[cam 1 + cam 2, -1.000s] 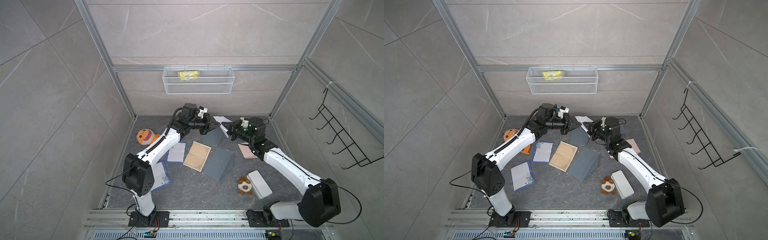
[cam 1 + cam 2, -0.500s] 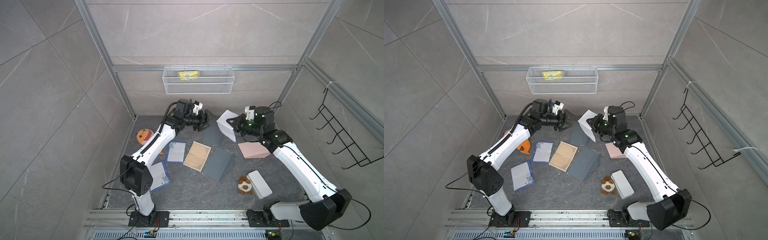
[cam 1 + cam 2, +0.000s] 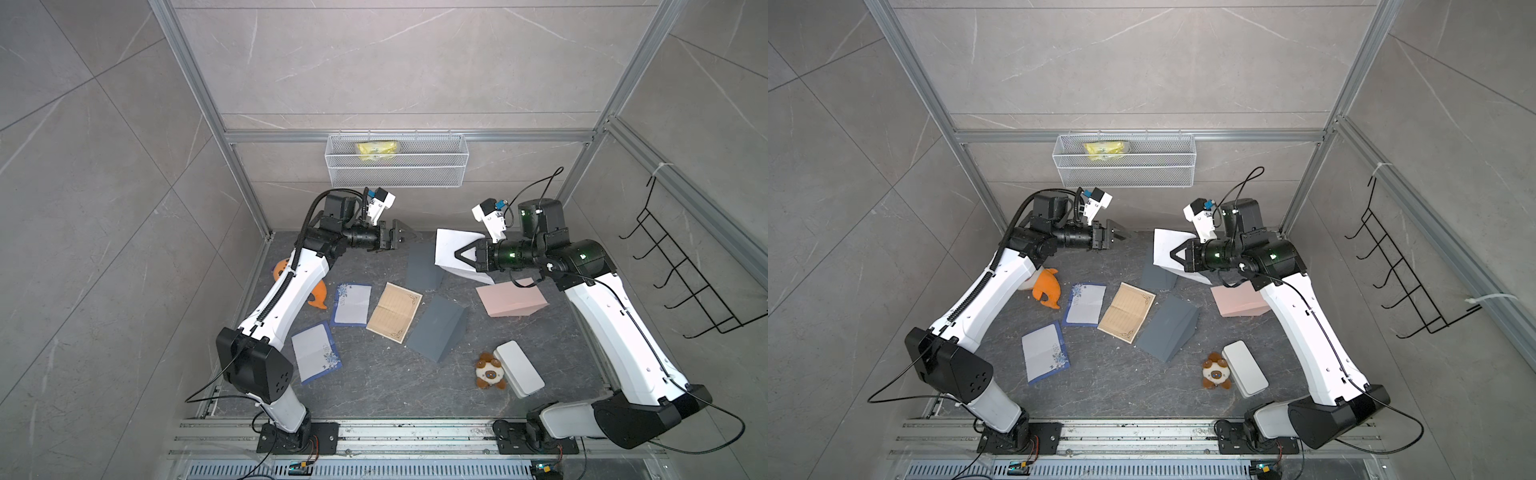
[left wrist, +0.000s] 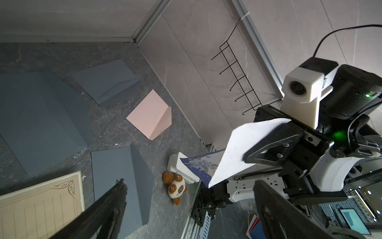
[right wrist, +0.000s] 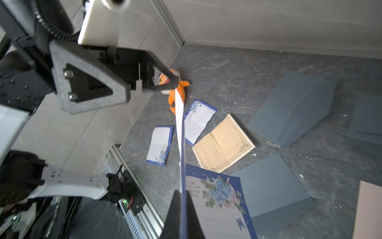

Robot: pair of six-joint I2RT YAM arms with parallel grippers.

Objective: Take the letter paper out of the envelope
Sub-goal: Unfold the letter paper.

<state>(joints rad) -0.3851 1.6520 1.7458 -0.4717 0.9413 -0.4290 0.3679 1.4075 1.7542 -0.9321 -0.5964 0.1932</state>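
- My left gripper has let go and drawn back to my left. A second ago it was pinched shut, close against the right one. Now its jaws stand wide with nothing between them.
- In the gap between my hands there is only air, with a grey envelope lying below it.
- The folded letter paper, white on its back, has come up with my right arm and hangs tilted in the air. Its inner face, blue-bordered with flowers, shows too, so I judge it is already free of any envelope.
- My right gripper is clamped tight on the letter paper itself.
- To do this well, I should bring the open left jaws onto a free edge of the paper. I should close fully without pulling on the sheet. My right hand should hold steady until the left has the paper.
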